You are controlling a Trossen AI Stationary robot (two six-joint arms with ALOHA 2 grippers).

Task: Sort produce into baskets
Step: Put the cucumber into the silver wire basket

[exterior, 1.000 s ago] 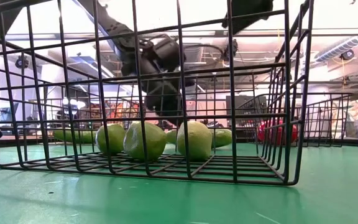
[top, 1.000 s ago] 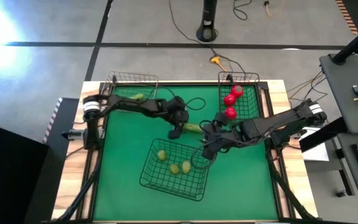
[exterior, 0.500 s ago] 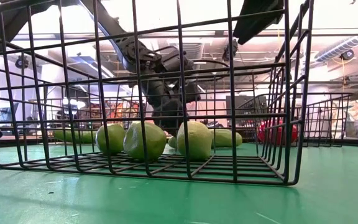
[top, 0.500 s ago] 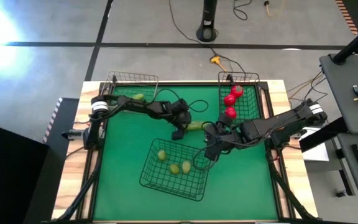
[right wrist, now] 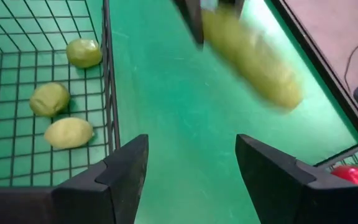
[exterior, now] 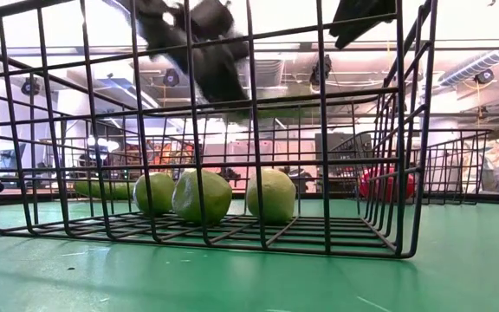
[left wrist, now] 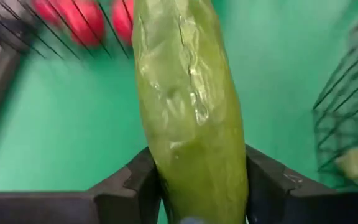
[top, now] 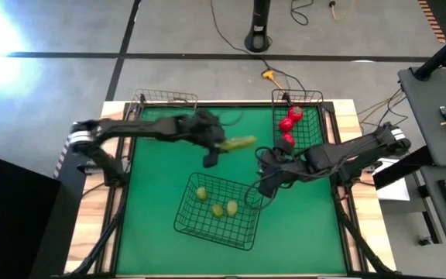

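Observation:
My left gripper (top: 221, 144) is shut on a green cucumber (top: 239, 142) above the middle of the green table; the left wrist view shows the cucumber (left wrist: 188, 106) filling the gap between the fingers. My right gripper (right wrist: 191, 168) stands open and holds nothing, just right of the large near basket (top: 242, 232). Three limes (top: 216, 201) lie on that basket's floor. Red tomatoes (top: 288, 124) sit in the far right basket (top: 313, 97). A second cucumber (top: 169, 121) lies in the far left basket (top: 165, 98). My left gripper pinches the cucumber between its two fingers (left wrist: 135, 183), on the sides of its left end (left wrist: 194, 180). The fingers slant downward from the table's left, and the cucumber sticks out ahead of them toward the right. It is lifted clear of the table.
The large basket's wire wall (right wrist: 107, 81) stands close beside my right gripper. Bare green table (top: 157, 178) lies between the far left basket and the large basket. A cable loops out from my left hand.
My left gripper has taken hold of the cucumber that lay on the table and has risen with it, drawing a little toward the far left. The cucumber is now lifted clear of the table. My right gripper has stayed in place.

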